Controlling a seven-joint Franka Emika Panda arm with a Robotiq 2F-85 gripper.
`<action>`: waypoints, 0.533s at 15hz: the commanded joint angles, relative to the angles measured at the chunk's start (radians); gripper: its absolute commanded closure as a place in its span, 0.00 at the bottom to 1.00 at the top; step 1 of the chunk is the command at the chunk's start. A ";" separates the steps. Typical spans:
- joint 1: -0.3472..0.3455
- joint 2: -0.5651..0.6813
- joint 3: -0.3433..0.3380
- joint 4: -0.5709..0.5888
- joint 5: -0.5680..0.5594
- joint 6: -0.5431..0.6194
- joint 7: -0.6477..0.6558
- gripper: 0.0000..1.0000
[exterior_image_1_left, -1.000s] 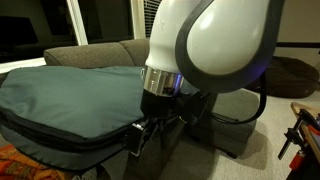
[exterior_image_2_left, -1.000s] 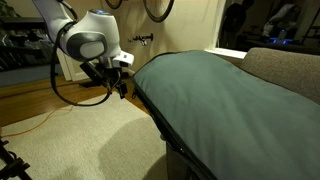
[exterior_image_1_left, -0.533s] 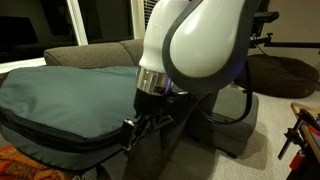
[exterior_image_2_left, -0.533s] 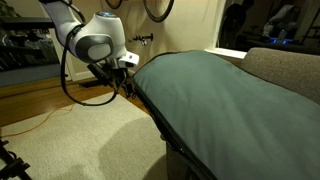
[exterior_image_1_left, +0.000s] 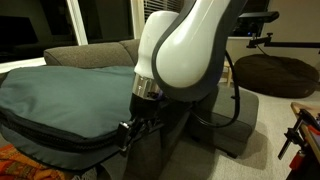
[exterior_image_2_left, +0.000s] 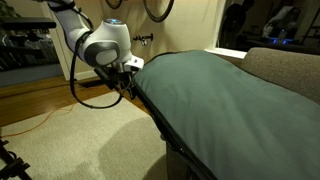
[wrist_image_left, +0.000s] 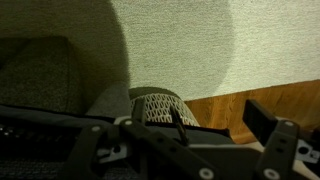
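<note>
Gripper (exterior_image_2_left: 123, 88) by the cushion (exterior_image_2_left: 215, 92) edge
Jaws spread wide, holding nothing, just beside the cushion at its nine o'clock; a shallow bite could slip off the dark seam (exterior_image_2_left: 160, 127).

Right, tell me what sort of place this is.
Most likely a living room in a home: a grey sofa, a pale rug over a wooden floor, and a beanbag.

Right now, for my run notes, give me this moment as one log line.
tool: open, empty | position: beside cushion edge, contact unclear | below: rug, wood floor
</note>
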 joint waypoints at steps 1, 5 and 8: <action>0.009 0.028 -0.014 0.031 -0.010 -0.002 0.014 0.00; 0.008 0.054 -0.019 0.062 -0.011 -0.007 0.013 0.00; 0.009 0.068 -0.023 0.080 -0.013 -0.008 0.013 0.00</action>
